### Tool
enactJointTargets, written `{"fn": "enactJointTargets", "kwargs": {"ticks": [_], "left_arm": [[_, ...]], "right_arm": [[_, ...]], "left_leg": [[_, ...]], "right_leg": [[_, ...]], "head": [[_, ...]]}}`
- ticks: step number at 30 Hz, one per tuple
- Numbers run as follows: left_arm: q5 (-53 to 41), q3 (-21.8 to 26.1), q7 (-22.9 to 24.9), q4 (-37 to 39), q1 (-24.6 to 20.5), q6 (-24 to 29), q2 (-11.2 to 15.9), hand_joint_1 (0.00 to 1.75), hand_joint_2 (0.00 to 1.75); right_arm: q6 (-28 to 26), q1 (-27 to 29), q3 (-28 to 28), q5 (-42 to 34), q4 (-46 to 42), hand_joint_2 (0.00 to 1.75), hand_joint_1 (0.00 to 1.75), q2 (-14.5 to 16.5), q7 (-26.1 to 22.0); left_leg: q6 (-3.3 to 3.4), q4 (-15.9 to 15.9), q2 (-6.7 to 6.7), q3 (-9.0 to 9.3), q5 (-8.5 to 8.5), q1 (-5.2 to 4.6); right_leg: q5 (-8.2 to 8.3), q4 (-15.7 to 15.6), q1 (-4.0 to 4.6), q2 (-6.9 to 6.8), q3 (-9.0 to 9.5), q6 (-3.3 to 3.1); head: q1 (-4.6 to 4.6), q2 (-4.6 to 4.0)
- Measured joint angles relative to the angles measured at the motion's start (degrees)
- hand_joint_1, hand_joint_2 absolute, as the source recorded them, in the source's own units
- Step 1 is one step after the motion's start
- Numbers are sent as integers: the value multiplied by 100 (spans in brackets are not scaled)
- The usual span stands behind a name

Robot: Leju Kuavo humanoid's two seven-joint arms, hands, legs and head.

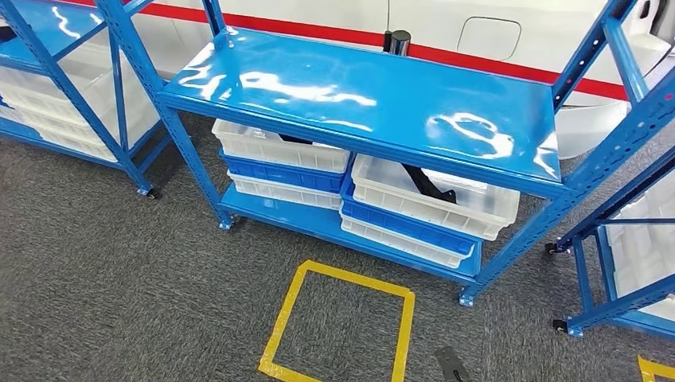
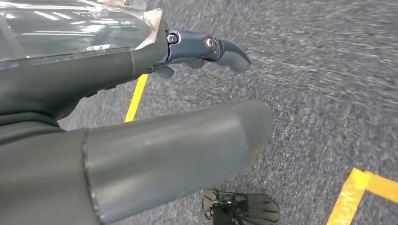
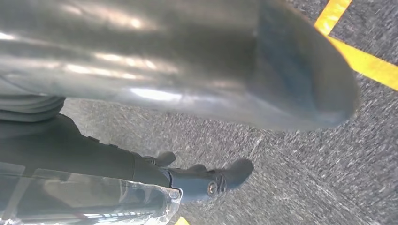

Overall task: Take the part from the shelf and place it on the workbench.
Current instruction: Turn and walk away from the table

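Grey carpet (image 1: 119, 263) is spreading beneath a blue steel shelf (image 1: 374, 103) whose glossy upper deck is lying bare, while stacked white and blue bins are sitting on the lower level. A dark part (image 1: 426, 185) is resting inside the right-hand white bin (image 1: 434, 199), angled across its floor; another dark piece is peeking from the left-hand bin (image 1: 278, 147). A yellow taped square (image 1: 342, 322) is marking the floor in front of the rack.

Both arms are hanging low. The left hand (image 2: 178, 140) is pointing at the carpet, thumb and fingers apart and gripping nothing. The right hand (image 3: 187, 70) is likewise hanging over the carpet, fingers spread and carrying nothing.

Judging by this, the robot is only arriving at the rack. Doing the step well probably means standing squarely on the marked square, bending enough to clear the upper deck's front edge, then reaching under it with fingers wide, coming down on the part's middle rather than raking the bin wall.
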Motion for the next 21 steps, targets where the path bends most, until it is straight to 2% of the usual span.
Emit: {"fn": "enactJointTargets", "kwargs": {"ticks": [2,3,5,6,7,8,10,11,12,13,15,17,21], "left_arm": [[-1,1,3,-2,-8,1,-3,0,0],[-1,1,3,-3,-20,2,-4,0,0],[-1,1,3,-4,-35,2,-1,0,0],[-1,1,3,-4,-35,1,-1,0,0],[-1,1,4,-4,-32,1,-2,0,0],[-1,1,4,-4,-29,0,-4,0,0],[-4,1,12,-4,-28,5,-8,0,0],[-9,1,25,-3,-30,16,-9,0,0],[-15,1,42,-3,-31,37,-10,0,0],[-24,1,68,-2,-32,58,-10,0,0],[-54,1,122,-2,-29,84,-10,0,0],[-82,0,168,-2,-24,84,-13,0,0],[-101,-3,196,-2,-24,83,-28,0,0]], "right_arm": [[-4,-10,-11,1,0,0,0,3,9],[-5,-14,-14,2,0,0,0,4,13],[-5,-9,-17,2,0,0,0,2,19],[-5,1,-19,2,0,0,0,-1,23],[-5,11,-21,2,0,0,0,-3,27],[-5,19,-22,2,0,0,0,-4,29],[-5,18,-23,4,0,0,0,-6,31],[-5,15,-23,6,0,0,0,-9,32],[-5,11,-23,8,0,0,0,-14,33],[-5,10,-23,9,0,0,0,-17,36],[-5,5,-25,17,0,0,0,-15,40],[-5,-2,-26,33,0,0,0,-13,40],[-5,-10,-27,63,0,0,0,-14,39]], "left_leg": [[69,-66,-27,75,23,8],[109,-97,-38,118,16,15],[173,-105,-67,175,-36,-6],[192,-105,-91,206,-68,-16],[200,-105,-117,245,-101,-25],[199,-105,-143,293,-135,-31],[180,-105,-185,401,-208,-38],[160,-94,-202,444,-250,-56],[140,-87,-216,469,-286,-71],[130,-74,-225,478,-316,-88],[157,-68,-229,485,-345,-99],[187,-83,-215,495,-354,-92],[156,-122,-193,523,-369,-88]], "right_leg": [[-100,160,6,-1,-31,31],[-205,424,9,8,-159,17],[-455,1242,16,35,-651,-31],[-518,1587,21,47,-900,-30],[-486,1745,25,57,-1068,-4],[-349,1662,27,61,-1120,42],[119,933,32,62,-936,126],[332,553,45,66,-801,126],[474,287,55,68,-702,92],[548,156,58,71,-652,46],[570,136,55,75,-640,-15],[566,134,60,83,-642,-26],[539,135,71,92,-638,-66]], "head": [[6,0],[8,0],[10,-1],[10,-1],[10,-1],[9,-1],[11,-1],[12,-1],[11,-1],[9,-1],[6,-1],[6,-1],[5,-1]]}}
